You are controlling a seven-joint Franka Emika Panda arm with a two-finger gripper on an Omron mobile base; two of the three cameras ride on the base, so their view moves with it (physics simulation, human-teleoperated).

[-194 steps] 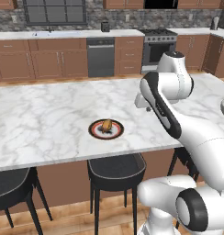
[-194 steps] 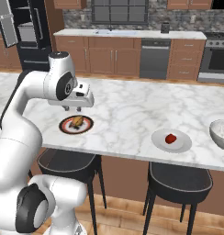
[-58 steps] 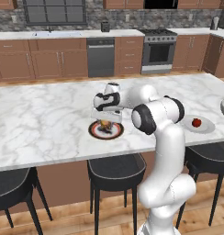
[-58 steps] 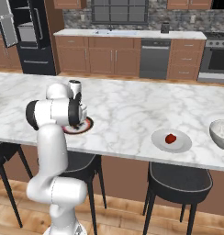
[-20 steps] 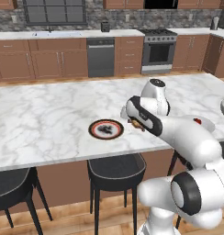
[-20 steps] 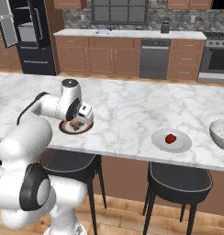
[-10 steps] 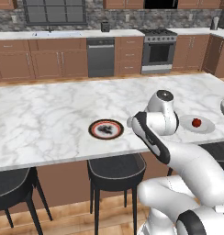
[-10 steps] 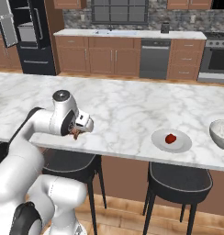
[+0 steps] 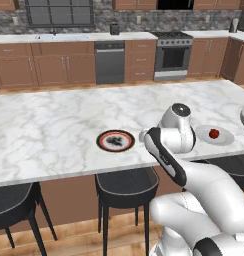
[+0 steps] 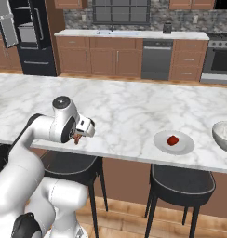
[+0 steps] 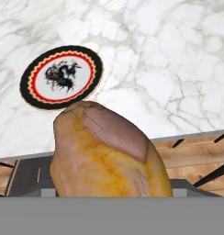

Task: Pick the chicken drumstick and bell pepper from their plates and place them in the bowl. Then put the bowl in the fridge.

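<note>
fridge (image 10: 29, 37) standing open far left | patterned plate (image 9: 115, 141) lying bare | gripper (image 10: 78, 138) carrying chicken drumstick (image 11: 109, 153) off it, jaws spread wide around meat, fingertips hidden behind it | bell pepper (image 10: 172, 140) waiting on grey plate (image 10: 185, 146) | bowl (image 10: 224, 135) sitting cut off at right edge, unfilled, fridge step pending

A polished white marble counter (image 9: 49, 130) with grey veining carries a glossy black-and-red rimmed plate (image 9: 115, 141) and, to the right, a smooth matt grey-white plate (image 10: 174, 142) bearing a shiny red bell pepper (image 10: 172, 140). The chicken drumstick (image 11: 109, 156) shows a golden, slightly mottled skin. Far cabinets (image 9: 49, 70) look like brown wood; the stools (image 9: 126, 180) have dark matt seats.
</note>
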